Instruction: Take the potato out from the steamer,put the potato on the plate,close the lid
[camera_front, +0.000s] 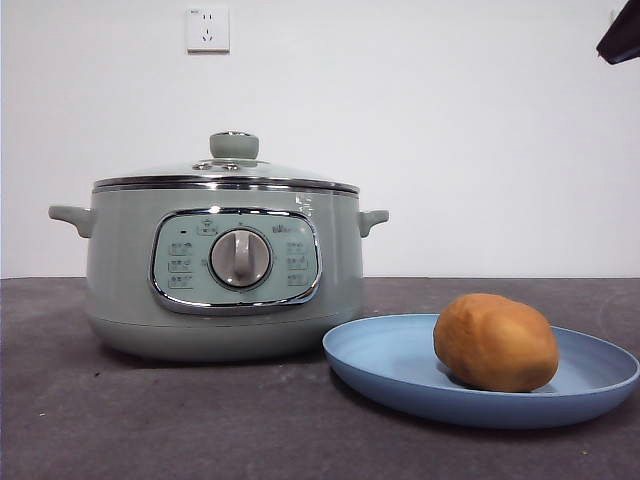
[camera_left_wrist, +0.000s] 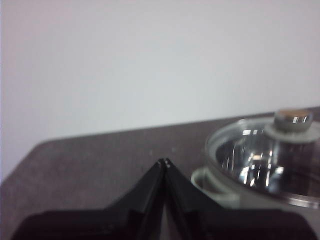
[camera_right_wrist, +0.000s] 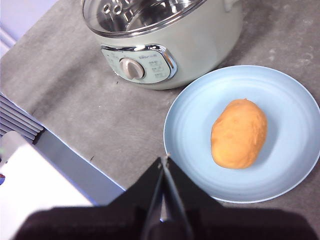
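Note:
The orange-brown potato (camera_front: 495, 342) lies on the light blue plate (camera_front: 385, 365) at the front right; both also show in the right wrist view, potato (camera_right_wrist: 239, 133) on plate (camera_right_wrist: 295, 105). The sage-green steamer (camera_front: 120, 260) stands at the left with the glass lid (camera_front: 234, 168) seated on it, knob up. My right gripper (camera_right_wrist: 164, 160) is shut and empty, high above the table beside the plate. My left gripper (camera_left_wrist: 165, 162) is shut and empty, raised beside the steamer's handle (camera_left_wrist: 202, 179) and the lid (camera_left_wrist: 270, 155).
A dark arm tip (camera_front: 622, 35) shows at the top right corner of the front view. A white wall with a socket (camera_front: 208, 30) stands behind. A white and blue block (camera_right_wrist: 45, 170) lies past the grey table's edge.

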